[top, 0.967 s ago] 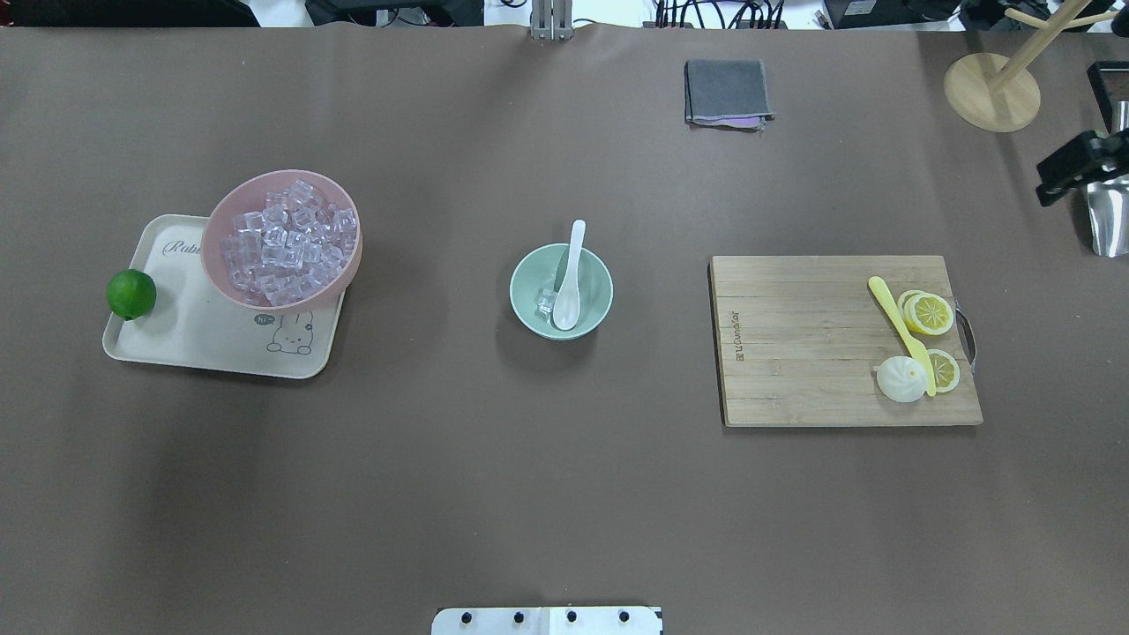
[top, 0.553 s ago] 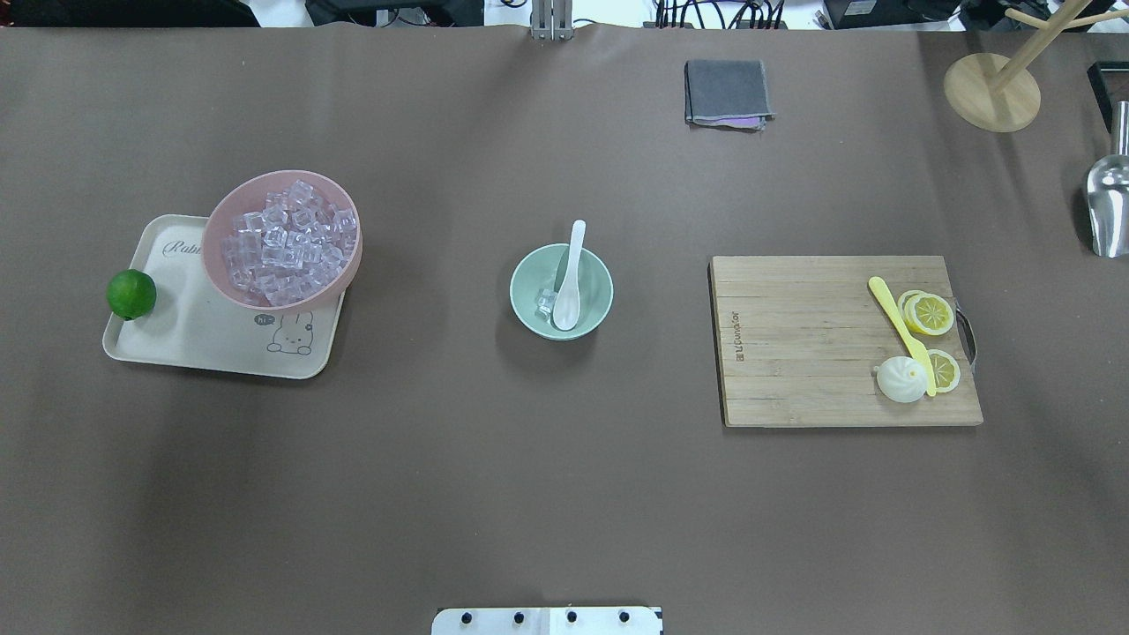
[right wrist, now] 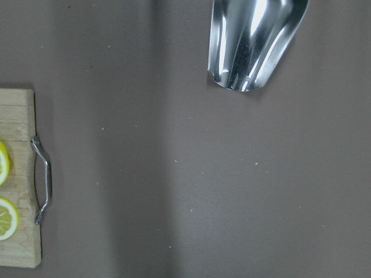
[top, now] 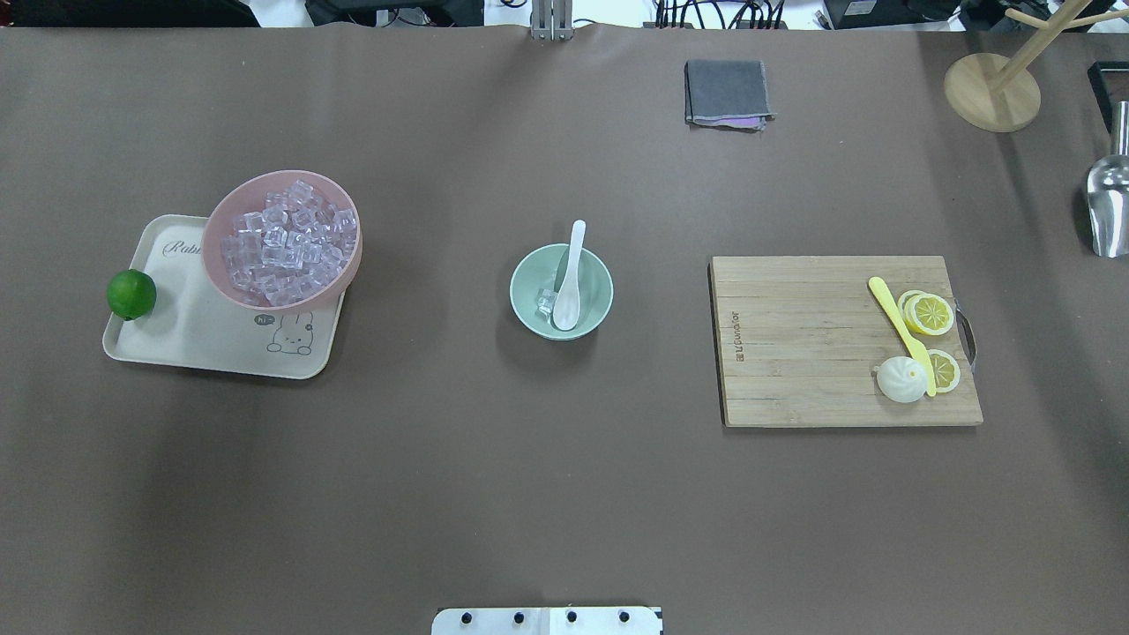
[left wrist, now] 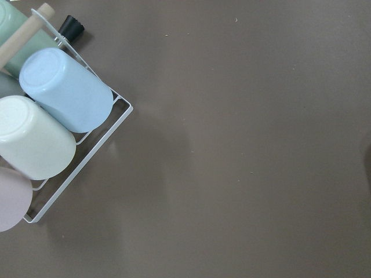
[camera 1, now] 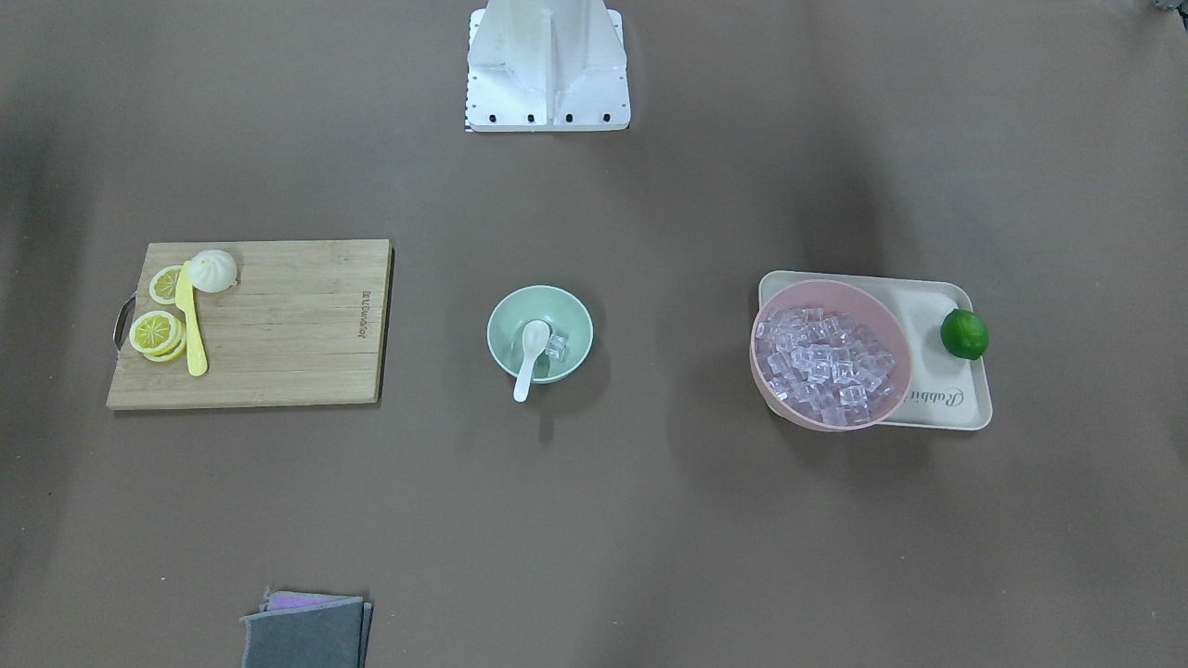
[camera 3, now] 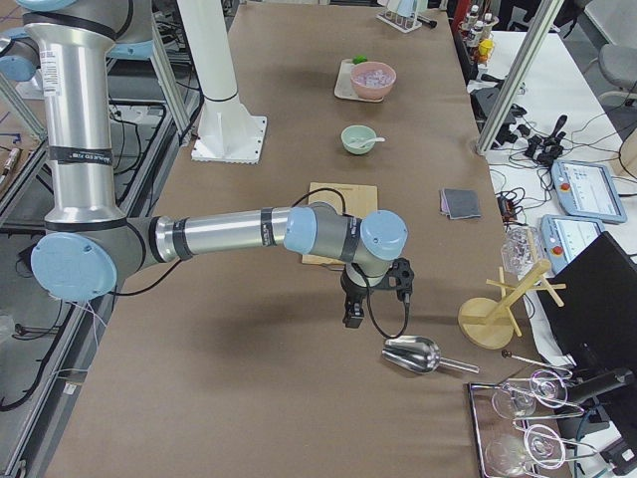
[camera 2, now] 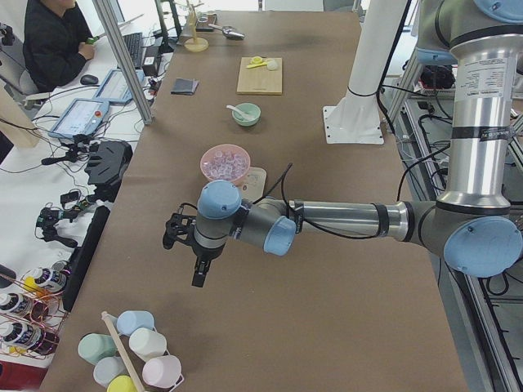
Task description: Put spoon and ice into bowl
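The mint-green bowl [top: 596, 280] stands mid-table, also seen in the front-facing view [camera 1: 568, 317]. The white spoon [top: 571, 278] lies with its scoop in the bowl and its handle over the far rim. One or two clear ice cubes [top: 547, 302] lie in the bowl beside the scoop. More ice [top: 287, 251] fills the pink bowl [top: 291, 305]. My left gripper [camera 2: 197, 273] hangs over the table's left end, far from the bowl. My right gripper [camera 3: 350, 317] hangs over the right end. I cannot tell whether either is open or shut.
A cutting board [top: 811, 344] with a yellow knife [top: 900, 328], lemon slices and a bun lies right of the bowl. A lime [top: 131, 294] sits on the beige tray [top: 203, 348]. A grey cloth [top: 726, 93], metal scoop [top: 1107, 207], wooden stand [top: 991, 93] and cup rack [left wrist: 52, 121] stand further out.
My right gripper, at the overhead view's right edge above the metal scoop a second ago, has moved out of that view. The bowl, spoon and ice have not moved.
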